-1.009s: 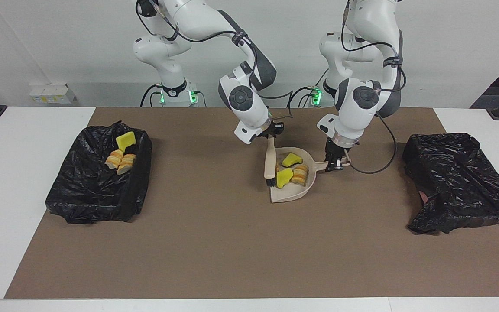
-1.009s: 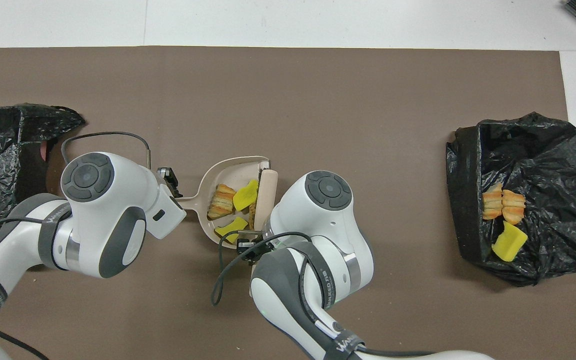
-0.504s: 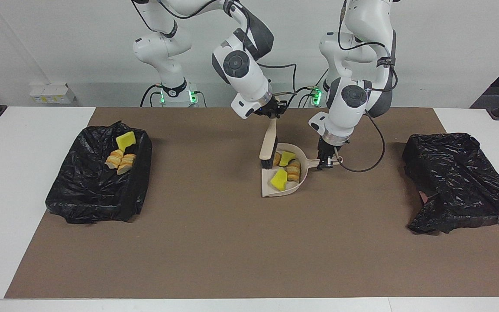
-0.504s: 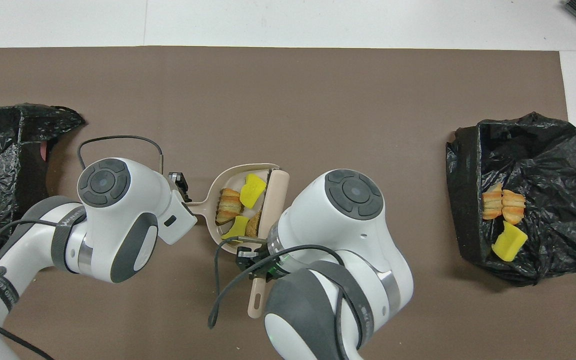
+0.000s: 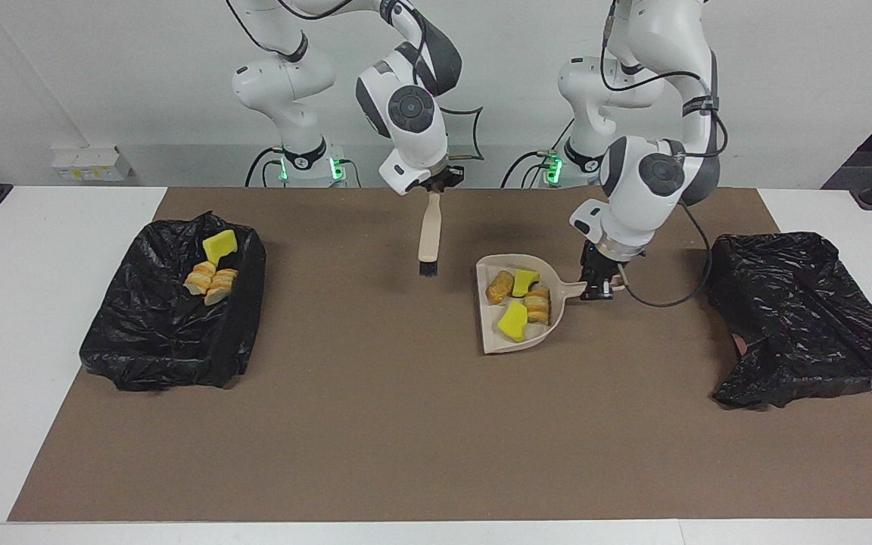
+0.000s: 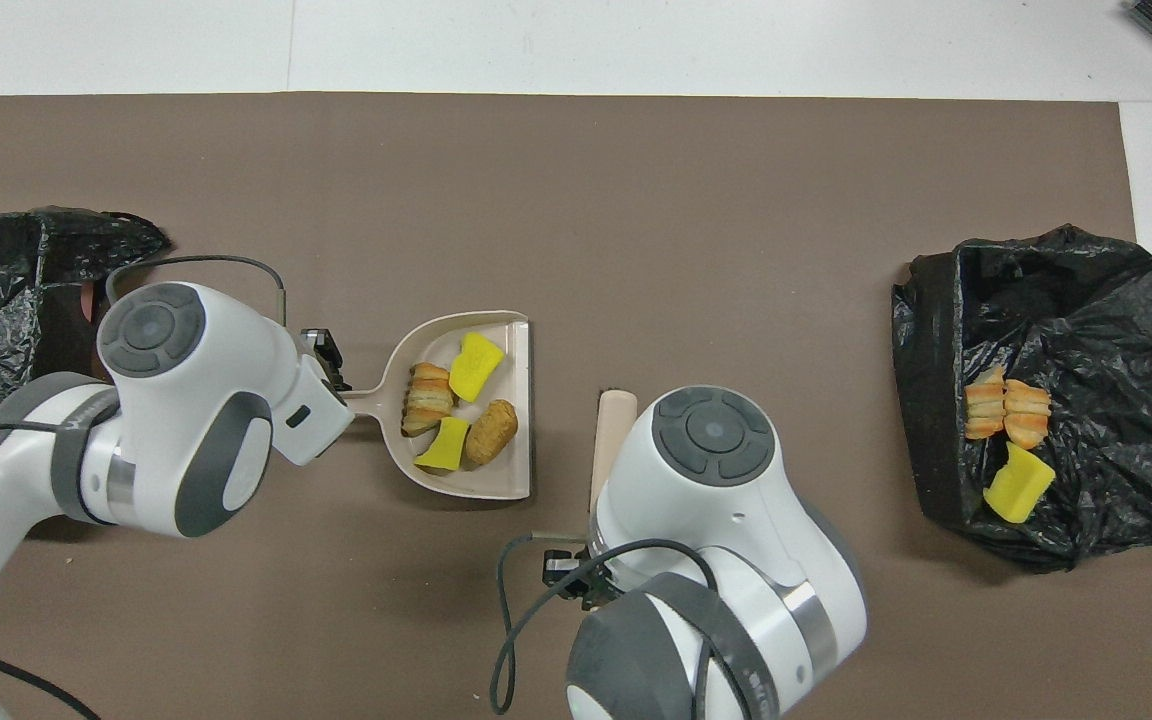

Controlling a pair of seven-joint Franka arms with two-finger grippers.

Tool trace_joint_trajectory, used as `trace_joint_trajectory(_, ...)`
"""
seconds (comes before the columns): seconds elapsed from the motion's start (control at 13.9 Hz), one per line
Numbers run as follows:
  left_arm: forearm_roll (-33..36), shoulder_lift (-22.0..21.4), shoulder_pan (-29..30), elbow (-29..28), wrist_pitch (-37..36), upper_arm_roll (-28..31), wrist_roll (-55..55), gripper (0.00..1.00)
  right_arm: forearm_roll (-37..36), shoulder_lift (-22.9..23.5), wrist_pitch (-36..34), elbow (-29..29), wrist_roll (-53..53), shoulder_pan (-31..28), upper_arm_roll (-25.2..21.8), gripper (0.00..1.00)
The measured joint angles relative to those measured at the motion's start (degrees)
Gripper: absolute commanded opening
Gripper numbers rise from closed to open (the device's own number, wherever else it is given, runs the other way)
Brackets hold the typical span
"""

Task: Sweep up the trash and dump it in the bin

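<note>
**Sweep done, brush pulled clear, pan loaded**

Trash (image 5: 519, 300): two yellow chunks, two tan lumps, all in the pan (image 5: 490, 342), none seen loose on the mat (image 5: 406, 424). Sits toward the handle end of the pan, back from the open lip. In overhead view same count: four pieces (image 6: 456, 410) inside pan (image 6: 511, 485).

Change over last second: brush (image 5: 428, 238) was down at the pan lip, bristles against the trash; now lifted off and swung toward the right arm's end, hanging bristles-down over bare mat, well apart from the pan. Pan has also slid slightly toward the left arm's end and looks lifted, lip slightly up. Reads as sweeping phase finished, carry-and-dump next.

Right gripper (image 5: 436, 184): clamped on brush handle top, over mat near its robot-side edge. In overhead view brush (image 6: 608, 440) mostly hidden under the right arm.

Left gripper (image 5: 599, 290): clamped on pan handle (image 5: 568, 288), just beside the trash, between pan and the bin (image 5: 799, 318) at the left arm's end.

Other bin (image 5: 171, 325) at the right arm's end of the mat already holds one yellow chunk and some tan lumps.

Likely risk on carry: open lip faces away from the gripper, so tipping forward too early would spill before reaching a bin.
</note>
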Motion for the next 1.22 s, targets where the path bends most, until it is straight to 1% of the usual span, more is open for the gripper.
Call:
trace_joint_trajectory(0.14, -0.41, 0.84, 3.83, 6.31, -6.53, 0.18, 3.49, 0.0, 0.04, 0.02, 2.69, -1.91, 0.01, 2.88, 0.12, 0.0)
trace_joint_trajectory(0.36, -0.42, 1.37, 9.12, 13.28, -12.46, 0.26, 5.42, 0.0, 0.05, 0.74, 7.45, -4.99, 0.23, 7.8, 0.27, 0.0)
trace_joint_trajectory(0.5, -0.42, 1.66, 13.15, 17.28, -16.38, 0.38, 8.69, 0.0, 0.05, 0.98, 8.83, -7.57, 0.23, 9.2, 0.32, 0.0)
trace_joint_trajectory(0.65, -0.42, 2.3, 18.22, 20.43, -20.06, 0.42, 12.74, 0.0, 0.05, 0.98, 8.91, -9.06, 0.23, 9.2, 0.28, 0.0)
trace_joint_trajectory(0.86, -0.4, 3.93, 25.36, 24.13, -21.94, 0.62, 19.63, 0.0, 0.05, 1.07, 10.29, -9.85, 1.25, 9.08, 0.11, 0.0)
trace_joint_trajectory(1.01, -0.16, 4.86, 29.63, 25.59, -21.94, 0.82, 22.98, 0.0, 0.05, 1.42, 12.39, -10.01, 1.46, 8.95, -0.09, 0.0)
trace_joint_trajectory(1.22, 1.67, 5.64, 35.44, 27.31, -22.16, 1.12, 28.24, 0.0, 0.05, 1.7, 13.47, -10.03, 1.46, 8.88, -0.21, 0.0)
